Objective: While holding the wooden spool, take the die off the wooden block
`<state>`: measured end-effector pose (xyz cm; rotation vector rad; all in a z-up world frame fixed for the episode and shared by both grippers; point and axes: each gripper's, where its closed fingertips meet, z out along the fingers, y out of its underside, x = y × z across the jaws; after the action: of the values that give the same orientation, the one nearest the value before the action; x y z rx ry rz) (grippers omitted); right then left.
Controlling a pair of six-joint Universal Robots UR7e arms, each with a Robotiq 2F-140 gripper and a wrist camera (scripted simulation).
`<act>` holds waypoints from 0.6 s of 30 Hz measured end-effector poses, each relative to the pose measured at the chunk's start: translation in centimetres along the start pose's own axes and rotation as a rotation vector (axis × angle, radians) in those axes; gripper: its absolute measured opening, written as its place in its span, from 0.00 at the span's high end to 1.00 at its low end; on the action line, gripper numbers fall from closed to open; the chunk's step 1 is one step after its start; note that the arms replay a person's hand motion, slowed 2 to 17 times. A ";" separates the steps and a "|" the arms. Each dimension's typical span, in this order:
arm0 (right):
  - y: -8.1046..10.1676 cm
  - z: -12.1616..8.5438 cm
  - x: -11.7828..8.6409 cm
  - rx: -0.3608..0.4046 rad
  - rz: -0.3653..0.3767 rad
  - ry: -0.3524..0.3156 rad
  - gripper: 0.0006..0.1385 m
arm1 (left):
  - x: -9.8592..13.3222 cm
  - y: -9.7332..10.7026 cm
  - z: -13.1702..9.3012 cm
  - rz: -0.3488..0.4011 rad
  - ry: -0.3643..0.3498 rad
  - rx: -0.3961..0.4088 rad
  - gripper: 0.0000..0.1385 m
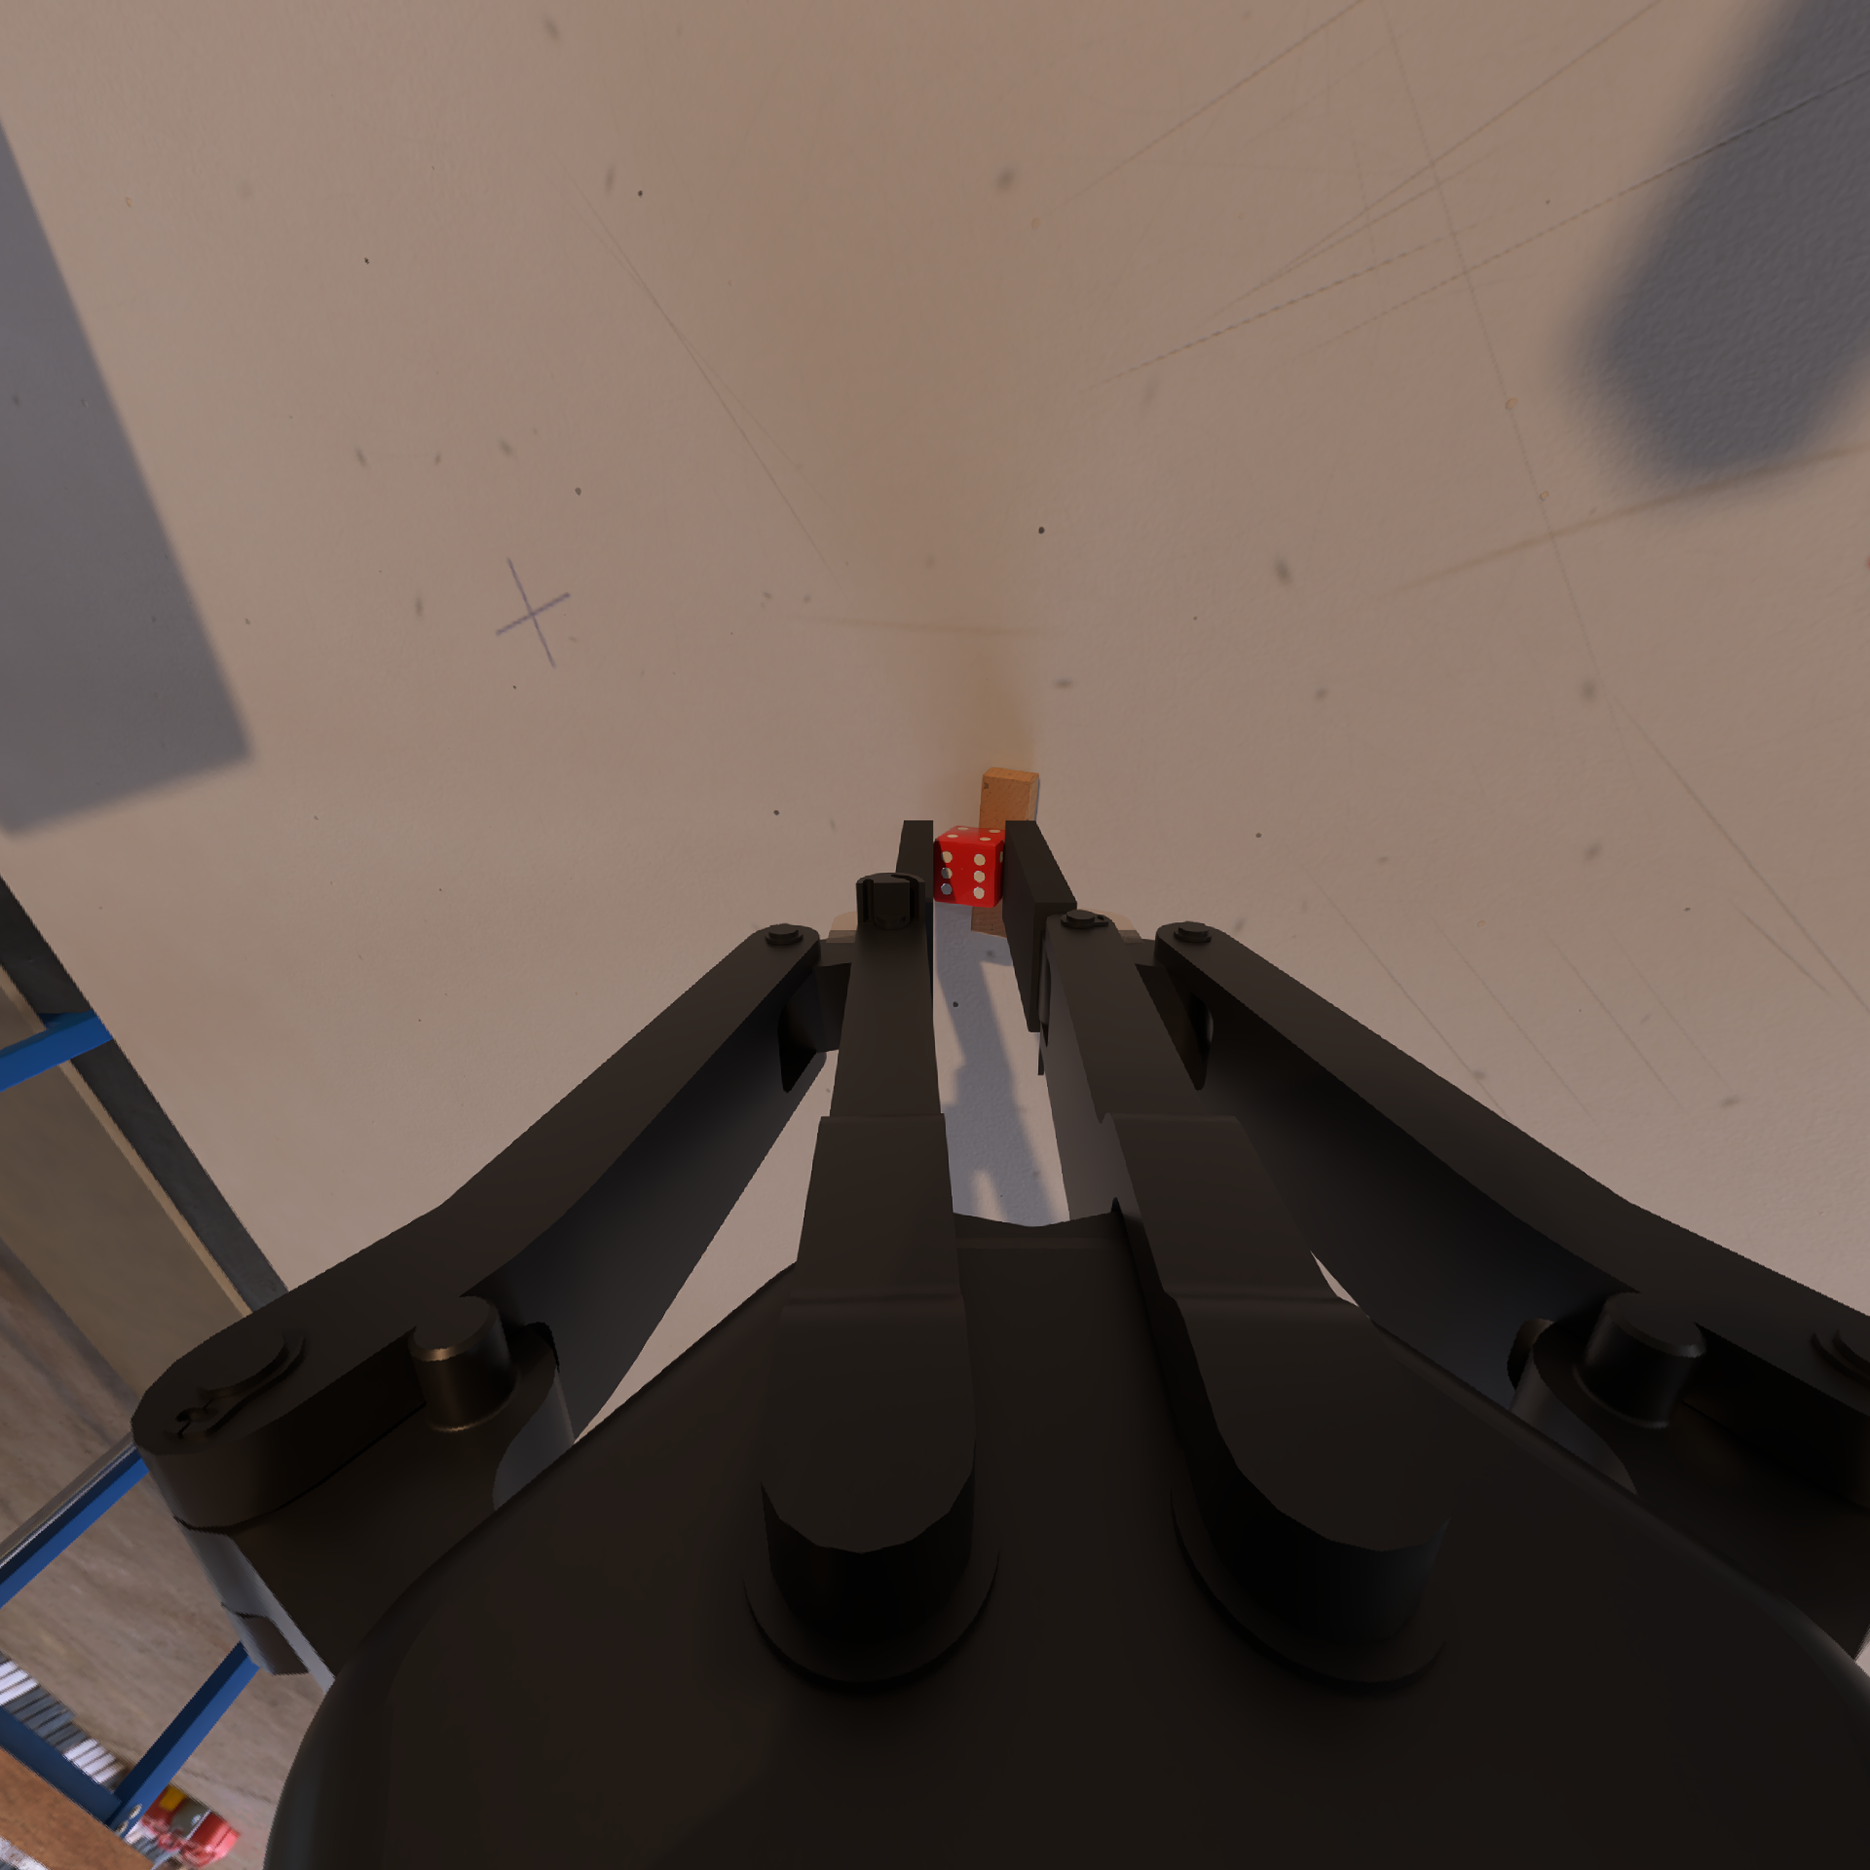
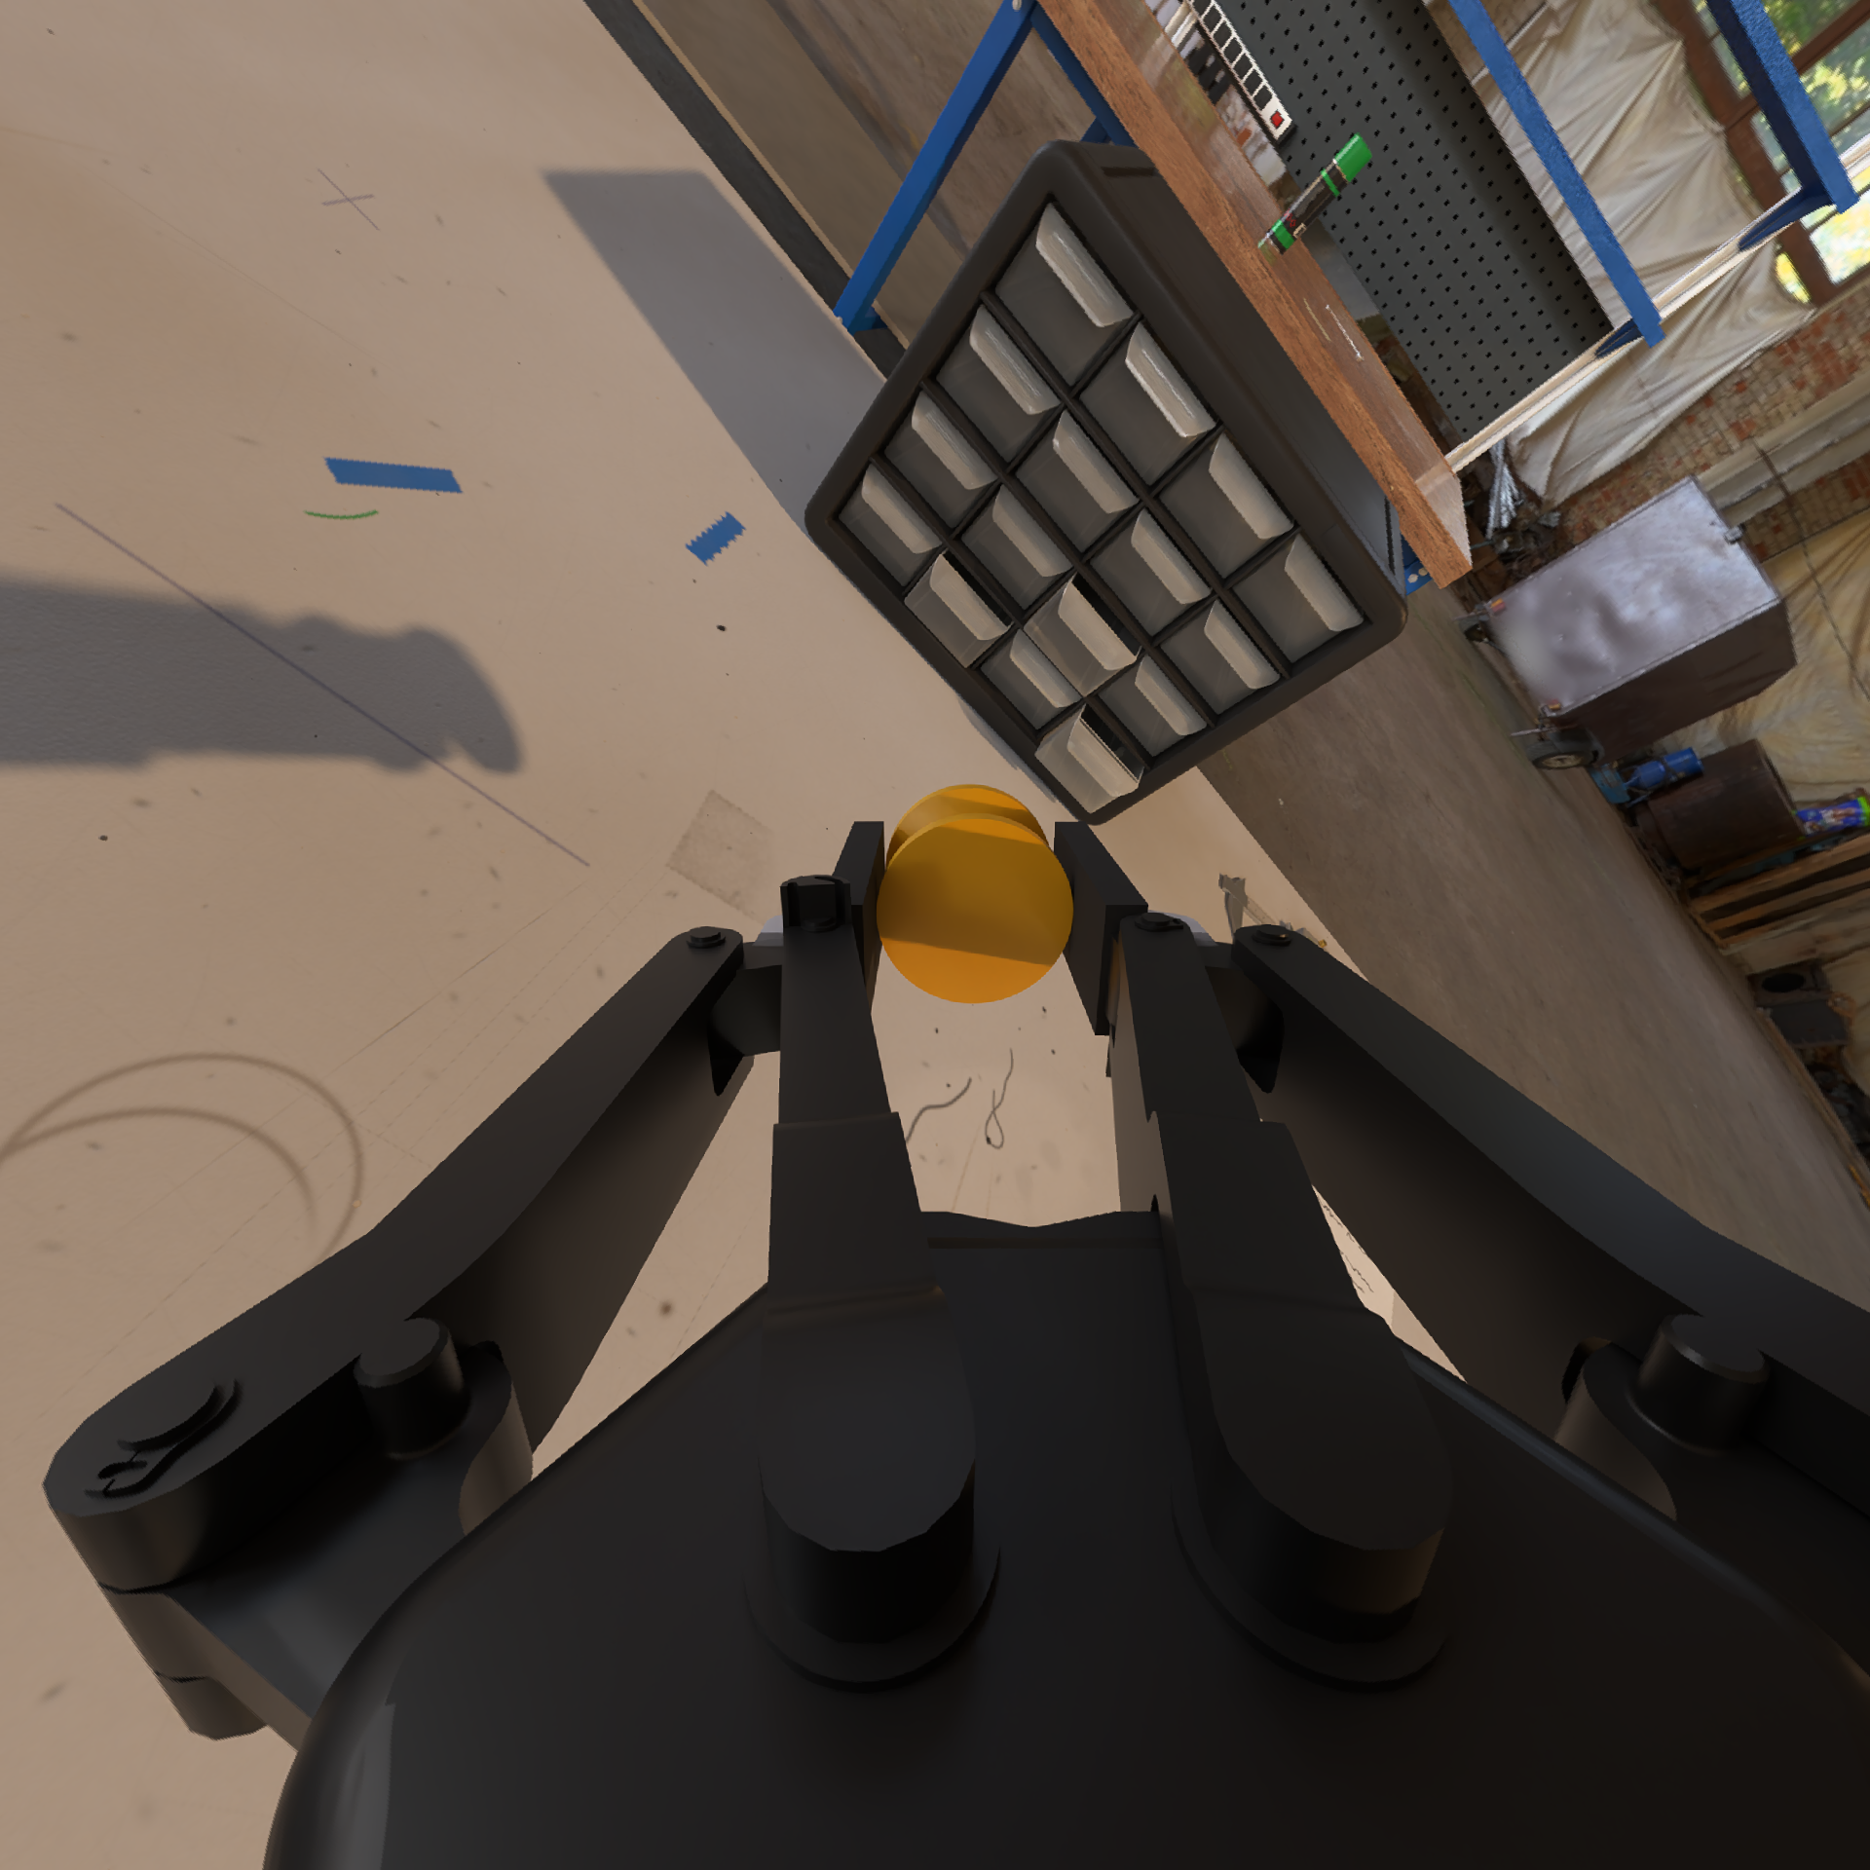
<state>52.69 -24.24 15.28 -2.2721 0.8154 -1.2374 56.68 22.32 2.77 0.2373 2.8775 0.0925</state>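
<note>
Between the left gripper's point(image 1: 969, 860) black fingers sits the red die point(image 1: 969, 863), white pips facing the camera, with a pad pressed against each flank, so the fingers are clenched on it. Just behind and slightly right of the die stands the wooden block point(image 1: 1008, 799), a pale upright piece on the tan tabletop point(image 1: 708, 506). Whether the die rests on the block or has cleared it cannot be told from this angle; the block's top shows above the die, which suggests the die now sits off it. A pen-drawn cross point(image 1: 532, 611) marks the table far to the left, and a blue-framed bench point(image 1: 61, 1042) shows past the table edge.

Moving to the right arm, the right gripper point(image 2: 969, 901) is closed on the wooden spool point(image 2: 971, 896), an orange-yellow reel gripped across its rims, one round end facing the camera. I judge this hold is kept simply because the task demands the spool stay in hand while the other arm works.

Only the left wrist view shows die and block; only the right shows the spool, a dark parts cabinet point(image 2: 1103, 476) of small drawers beyond it, and strips of blue tape point(image 2: 393, 474) on the table.
</note>
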 end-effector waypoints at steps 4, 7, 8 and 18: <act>-0.1 -0.1 0.0 0.004 -0.001 0.003 0.68 | 0.0 0.0 0.0 -0.002 -0.010 0.002 0.86; -0.2 -0.1 0.0 0.007 -0.001 0.005 0.68 | -0.1 0.0 -0.1 -0.004 -0.021 0.004 0.86; -0.2 -0.1 0.0 0.008 -0.001 0.005 0.68 | -0.1 0.0 -0.2 -0.004 -0.025 0.005 0.86; -0.5 -0.3 0.1 0.019 0.001 0.010 0.68 | -0.6 0.3 -0.9 -0.021 -0.071 0.014 0.86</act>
<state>52.63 -23.98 15.79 -2.2515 0.8051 -1.2523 57.04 22.44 3.79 0.2088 2.8101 0.0594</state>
